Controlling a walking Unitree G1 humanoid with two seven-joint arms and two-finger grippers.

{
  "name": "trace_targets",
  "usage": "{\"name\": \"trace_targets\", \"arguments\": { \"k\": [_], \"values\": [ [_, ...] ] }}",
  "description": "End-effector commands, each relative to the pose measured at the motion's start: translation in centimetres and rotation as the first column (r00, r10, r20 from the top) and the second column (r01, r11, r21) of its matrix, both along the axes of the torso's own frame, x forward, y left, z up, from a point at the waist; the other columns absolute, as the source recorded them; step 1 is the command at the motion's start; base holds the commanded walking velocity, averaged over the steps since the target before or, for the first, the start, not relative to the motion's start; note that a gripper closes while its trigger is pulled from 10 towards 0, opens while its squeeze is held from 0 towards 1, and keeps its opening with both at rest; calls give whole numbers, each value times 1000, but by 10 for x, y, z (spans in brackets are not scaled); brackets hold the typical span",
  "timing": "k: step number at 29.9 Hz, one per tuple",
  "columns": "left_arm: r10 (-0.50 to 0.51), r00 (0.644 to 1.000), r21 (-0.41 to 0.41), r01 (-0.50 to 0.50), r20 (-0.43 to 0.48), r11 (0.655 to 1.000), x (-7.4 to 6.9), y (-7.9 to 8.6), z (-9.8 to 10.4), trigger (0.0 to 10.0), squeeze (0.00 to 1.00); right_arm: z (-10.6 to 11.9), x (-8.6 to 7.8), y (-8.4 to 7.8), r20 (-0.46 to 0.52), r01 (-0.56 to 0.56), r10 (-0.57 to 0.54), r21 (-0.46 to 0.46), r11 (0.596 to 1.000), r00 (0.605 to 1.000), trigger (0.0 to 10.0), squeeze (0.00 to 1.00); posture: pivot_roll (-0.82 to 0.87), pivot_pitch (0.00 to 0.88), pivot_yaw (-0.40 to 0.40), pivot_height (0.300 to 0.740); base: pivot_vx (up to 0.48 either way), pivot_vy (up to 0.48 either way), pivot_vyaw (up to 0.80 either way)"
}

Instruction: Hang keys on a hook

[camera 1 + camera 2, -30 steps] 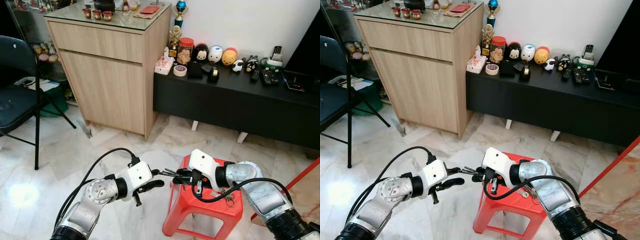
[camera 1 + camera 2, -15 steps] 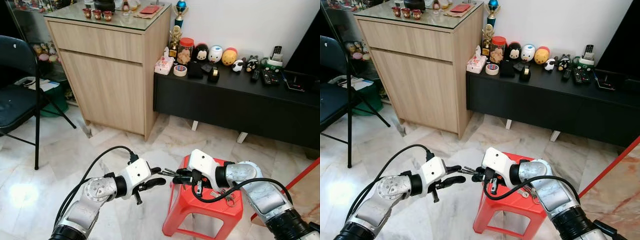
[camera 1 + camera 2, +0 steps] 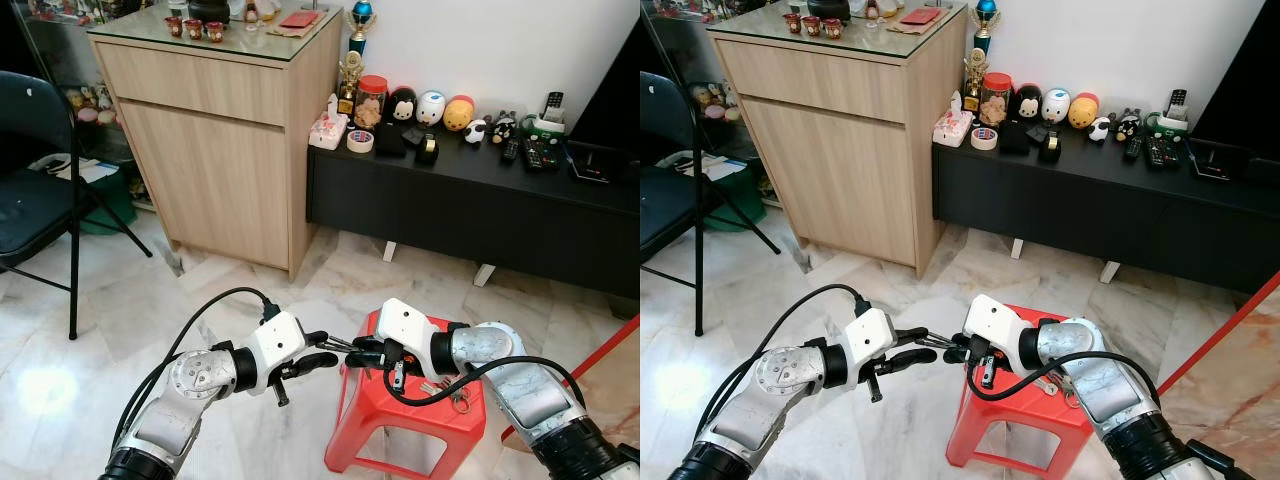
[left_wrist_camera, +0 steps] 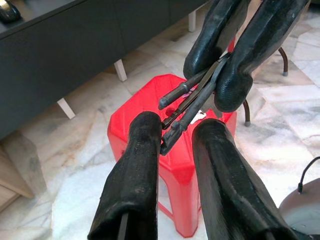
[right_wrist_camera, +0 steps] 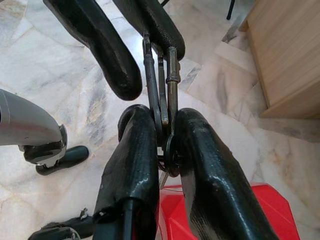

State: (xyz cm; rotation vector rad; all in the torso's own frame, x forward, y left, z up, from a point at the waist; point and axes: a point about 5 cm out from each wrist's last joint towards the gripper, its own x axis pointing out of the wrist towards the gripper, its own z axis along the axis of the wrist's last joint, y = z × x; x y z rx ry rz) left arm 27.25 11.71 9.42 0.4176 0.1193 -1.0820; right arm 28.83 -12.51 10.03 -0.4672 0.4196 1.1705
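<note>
My right gripper (image 3: 362,352) is shut on a bunch of dark metal keys (image 3: 340,346), held level above the left edge of a red plastic stool (image 3: 420,402). The keys (image 5: 160,85) stick out past its fingertips toward my left gripper (image 3: 322,350). That gripper is open, with one finger on each side of the key tips (image 4: 172,132). A key tip touches one left finger (image 4: 135,165); the other finger (image 4: 220,165) stands apart. More small keys (image 3: 456,396) lie under my right forearm on the stool top.
A wooden cabinet (image 3: 220,130) stands at the back left and a low black bench (image 3: 470,200) with toys and remotes at the back right. On the far left is a black chair (image 3: 30,200). A red bar (image 3: 600,362) crosses the right edge. White marble floor lies between.
My left gripper has moved right, from short of the keys to having its fingers around their tips. The right gripper and the keys have stayed in place.
</note>
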Motion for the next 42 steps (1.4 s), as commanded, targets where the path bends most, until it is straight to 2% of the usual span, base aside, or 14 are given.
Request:
{"name": "trace_targets", "arguments": {
  "k": [1,2,3,4,5,7,23,32,42],
  "values": [
    [-37,999,-15,37,8,999,-3,-6,5,10000,0,4,1,1,20,-15,15,-7,1000,1000,10000,0,25,10,-87,740,0,0,0],
    [-41,999,-15,41,5,999,-3,-6,5,9961,0,4,1,1,20,-15,15,-7,1000,1000,10000,0,25,10,-87,740,0,0,0],
    [-44,999,-15,44,3,999,-4,-6,5,7569,0,4,1,1,21,-15,16,-8,1000,1000,10000,0,29,10,-87,740,0,0,0],
    [-46,999,-14,46,1,999,-4,-7,5,7569,0,4,1,1,22,-16,16,-9,1000,1000,10000,0,29,10,-87,740,0,0,0],
    [-47,999,-14,47,-1,999,-4,-7,5,392,0,4,1,1,22,-16,16,-9,1000,1000,10000,0,26,11,-87,740,0,0,0],
    [-43,999,-17,43,-3,999,-4,-7,5,0,0,4,1,1,23,-16,16,-9,1000,1000,10000,0,27,10,-88,740,0,0,0],
    [-70,997,-43,68,-37,997,-8,-9,6,0,0,1,1,1,17,-14,14,-13,1000,1000,10000,0,30,13,-89,740,0,0,0],
    [-95,994,-116,89,-50,989,-10,-15,15,0,0,0,1,1,12,-10,10,-14,1000,1000,10000,0,30,13,-89,740,0,0,0],
    [-113,992,-129,105,-62,986,-12,-15,16,0,0,-1,1,2,-9,-2,2,-8,1000,1000,10000,0,31,11,-87,740,0,0,0]
  ]
}}
